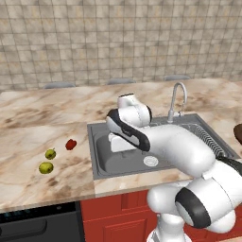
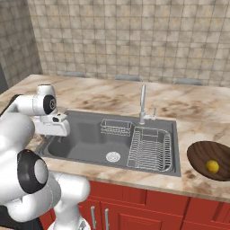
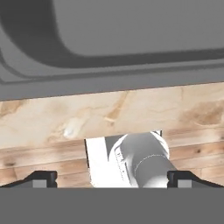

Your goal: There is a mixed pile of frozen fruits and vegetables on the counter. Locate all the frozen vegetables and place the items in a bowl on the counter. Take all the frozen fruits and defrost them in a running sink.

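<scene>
A: Where does the produce sit?

B: Three pieces lie on the counter [image 1: 42, 127] left of the sink [image 1: 101, 156]: the red item [image 1: 71, 144] nearest the basin, then the smaller yellow-green fruit [image 1: 50, 154] and the bigger yellow-green fruit [image 1: 46, 167] close together, a little further left and nearer the front edge. None of them touch.

A: And the yellow-orange one?

B: In the right base view the yellow-orange item [image 2: 212, 166] rests inside the dark brown bowl [image 2: 202, 152], which stands on the counter to the right of the sink (in the left base view only a sliver of the bowl shows at the right edge).

A: The basin itself?

B: Grey steel, with a round drain [image 2: 113, 157], a small wire basket [image 2: 115, 127] at the back, a wire rack [image 2: 150, 149] in its right part, and the chrome faucet [image 2: 143, 104] behind. No produce lies in it.

A: The arm's tool?

B: The gripper [image 3: 112, 179] hangs above the left part of the sink, near its front. Its fingertips [image 3: 41, 178] stand wide apart in the hand view, released, with nothing between them. Below them are the sink rim, a strip of counter and wooden floor.
</scene>
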Robot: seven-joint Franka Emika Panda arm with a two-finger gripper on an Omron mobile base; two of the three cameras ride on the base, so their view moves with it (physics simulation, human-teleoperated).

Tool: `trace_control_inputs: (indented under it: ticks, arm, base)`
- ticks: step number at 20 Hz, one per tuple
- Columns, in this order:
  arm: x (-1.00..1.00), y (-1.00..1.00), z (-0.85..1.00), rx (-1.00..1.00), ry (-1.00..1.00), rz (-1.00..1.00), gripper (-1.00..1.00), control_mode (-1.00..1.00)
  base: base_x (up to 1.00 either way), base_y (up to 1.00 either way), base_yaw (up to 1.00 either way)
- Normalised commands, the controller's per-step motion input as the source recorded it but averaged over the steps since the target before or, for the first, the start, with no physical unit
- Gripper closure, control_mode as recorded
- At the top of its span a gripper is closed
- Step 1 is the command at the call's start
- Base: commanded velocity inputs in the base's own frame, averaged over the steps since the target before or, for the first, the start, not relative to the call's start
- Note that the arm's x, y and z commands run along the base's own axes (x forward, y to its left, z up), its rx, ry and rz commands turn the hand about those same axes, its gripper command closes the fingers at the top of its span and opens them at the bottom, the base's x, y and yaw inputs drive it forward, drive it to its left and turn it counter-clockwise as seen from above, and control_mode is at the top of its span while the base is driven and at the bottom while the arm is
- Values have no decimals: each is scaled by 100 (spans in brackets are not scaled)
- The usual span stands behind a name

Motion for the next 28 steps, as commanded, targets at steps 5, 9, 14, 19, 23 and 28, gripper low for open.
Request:
trace_control_inputs:
  ticks: [5, 9, 14, 19, 23, 28]
  arm:
    - [68, 96, 0, -8, 3, 1, -100, -100]
    - [85, 88, -24, -4, 7, 0, -100, -100]
    - [84, 67, -27, 0, 1, -3, -100, -100]
    - [71, 40, -21, -1, -1, -4, -100, -100]
    - [82, 15, -21, -3, 3, -4, -100, -100]
    - [41, 53, -3, -5, -1, -9, -100, -100]
  base:
    - [0, 0, 0]
    - [0, 0, 0]
    - [0, 0, 0]
    - [0, 0, 0]
    - [0, 0, 0]
    - [0, 0, 0]
